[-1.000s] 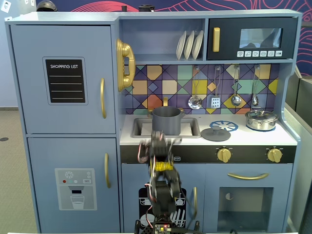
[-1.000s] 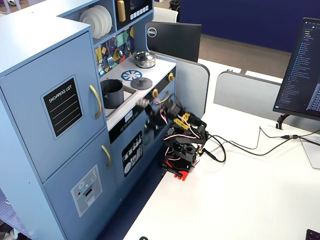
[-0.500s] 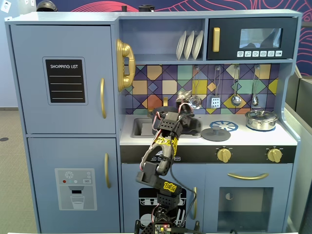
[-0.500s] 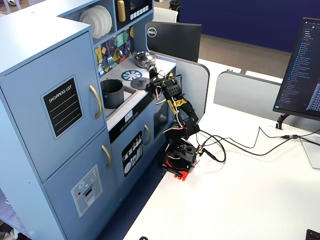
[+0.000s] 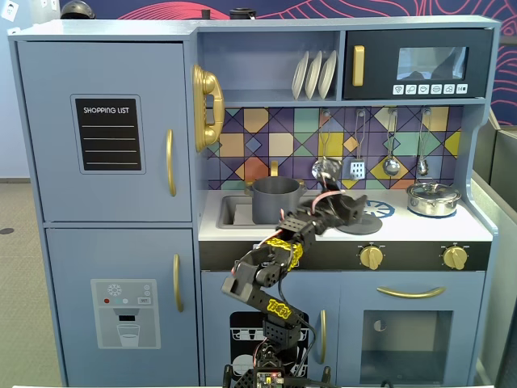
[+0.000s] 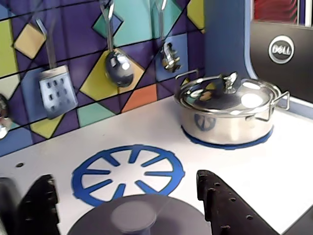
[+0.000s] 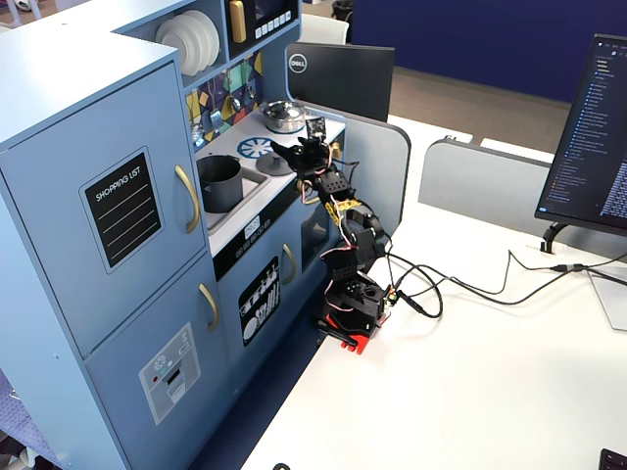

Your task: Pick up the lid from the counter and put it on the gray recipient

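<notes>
The lid [image 6: 146, 220], a flat dark-gray disc with a central knob, lies on the pale counter [image 6: 274, 166] just in front of the printed blue burner ring [image 6: 128, 172]. My gripper [image 6: 124, 176] is open, with one black finger on each side of the lid and nothing held. In a fixed view the gripper [image 5: 351, 208] hovers over the lid [image 5: 367, 225], to the right of the gray recipient [image 5: 276, 200], which stands in the sink. From the side, the gripper [image 7: 294, 152] sits above the lid [image 7: 269, 166], with the gray recipient [image 7: 219, 183] nearer the fridge.
A shiny silver pot [image 6: 225, 115] with its own lid stands on the right burner, close behind the gripper's right finger. Utensils [image 6: 117, 66] hang on the tiled backsplash. Gold knobs [image 5: 371, 257] line the counter's front edge. The sink [image 5: 230, 212] is left of the lid.
The arm has risen from its folded pose in front of the cabinet, passed in front of the gray pot, and swung right so that the open gripper now stands over the lid.
</notes>
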`<action>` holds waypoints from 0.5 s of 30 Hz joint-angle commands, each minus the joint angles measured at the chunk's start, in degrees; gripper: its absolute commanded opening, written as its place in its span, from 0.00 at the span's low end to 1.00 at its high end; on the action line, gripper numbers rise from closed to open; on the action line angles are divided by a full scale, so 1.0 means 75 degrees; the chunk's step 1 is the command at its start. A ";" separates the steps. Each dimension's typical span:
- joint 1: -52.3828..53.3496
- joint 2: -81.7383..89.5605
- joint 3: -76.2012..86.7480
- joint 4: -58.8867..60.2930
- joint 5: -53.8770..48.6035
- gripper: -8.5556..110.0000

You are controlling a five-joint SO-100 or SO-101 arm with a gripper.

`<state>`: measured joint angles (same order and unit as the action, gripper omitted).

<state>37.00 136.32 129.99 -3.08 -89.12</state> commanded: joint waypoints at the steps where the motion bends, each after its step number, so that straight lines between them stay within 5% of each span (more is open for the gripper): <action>1: 0.0012 -0.0469 0.0059 -0.1125 -0.0164 0.36; 15: -0.0188 -0.2285 -0.0645 -0.1852 -0.0398 0.35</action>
<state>36.56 120.50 129.90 -14.41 -91.49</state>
